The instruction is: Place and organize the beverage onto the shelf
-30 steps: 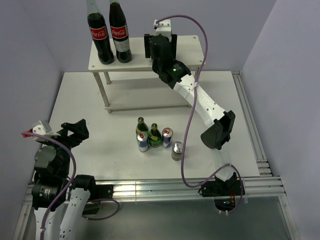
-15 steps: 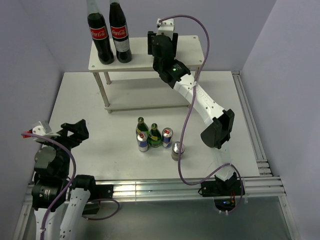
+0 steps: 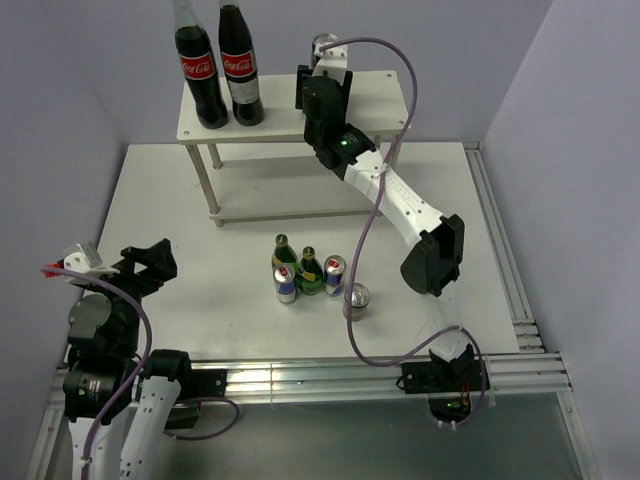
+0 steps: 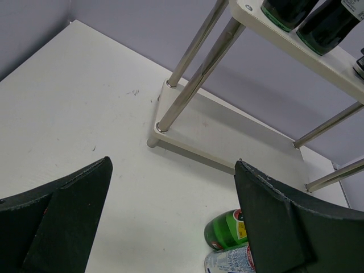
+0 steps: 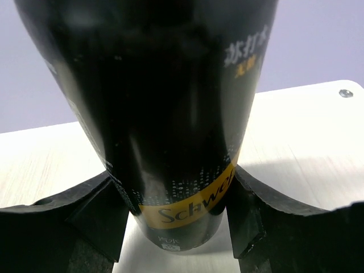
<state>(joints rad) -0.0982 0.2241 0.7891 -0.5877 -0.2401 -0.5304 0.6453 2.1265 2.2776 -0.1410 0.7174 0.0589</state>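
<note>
Black can point(image 5: 170, 114) stands on shelf point(image 5: 301, 142), clasped by right gripper point(image 5: 173, 196)

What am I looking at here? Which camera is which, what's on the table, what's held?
Two robot arms with two-finger grippers, bolted to a table. The top view looks down from above and behind them; the other two pictures come from a camera on each wrist. The right gripper grips a black can at the top board of the shelf, which also holds two cola bottles. The left gripper is open and empty. On the table stand two green bottles, two blue cans and a silver-grey can.
</note>
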